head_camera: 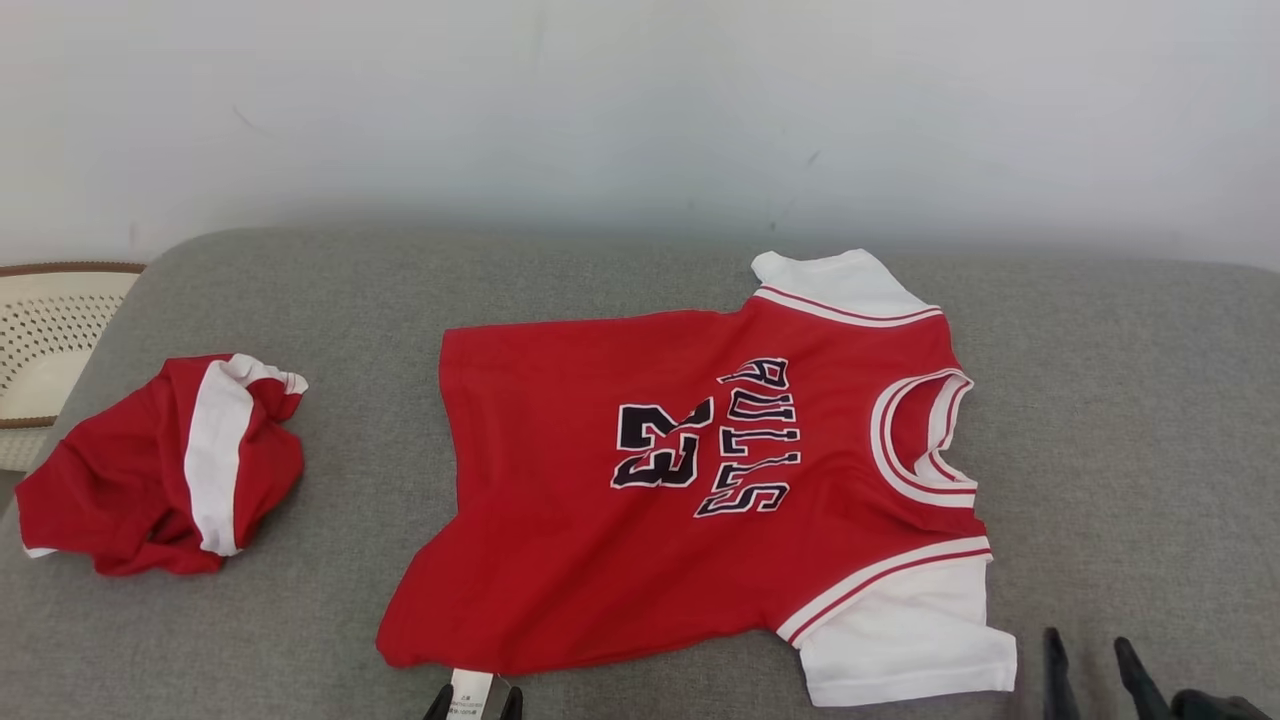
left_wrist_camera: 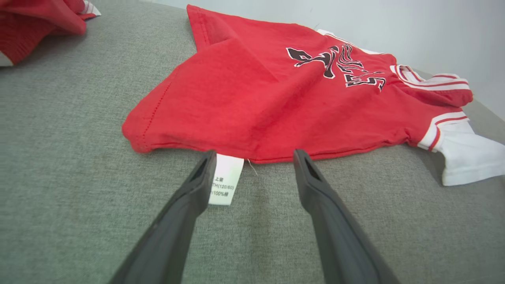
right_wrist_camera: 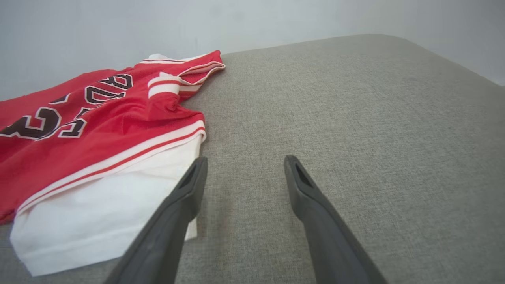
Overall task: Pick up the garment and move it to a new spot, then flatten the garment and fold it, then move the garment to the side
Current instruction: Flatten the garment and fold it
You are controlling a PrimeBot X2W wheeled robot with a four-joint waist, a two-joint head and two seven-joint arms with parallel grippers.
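Observation:
The garment (head_camera: 620, 480) is a red jersey with white sleeves and dark lettering, lying spread flat on the grey cushion, neck to the right. A white care label (head_camera: 470, 690) sticks out from its near edge. My left gripper (head_camera: 474, 704) stands open at that near edge, its fingertips just short of the red hem and beside the label (left_wrist_camera: 223, 179). Open as well, my right gripper (head_camera: 1090, 650) hovers over bare cushion just right of the near white sleeve (right_wrist_camera: 98, 213). Neither gripper holds anything. In the left wrist view the garment (left_wrist_camera: 276, 102) lies ahead of my left gripper (left_wrist_camera: 254, 157); my right gripper (right_wrist_camera: 242, 165) spans bare fabric.
A second red and white garment (head_camera: 165, 465) lies crumpled at the left of the grey cushion (head_camera: 1120, 420). A pale perforated basket (head_camera: 45, 335) stands past the cushion's left edge. A white wall rises behind.

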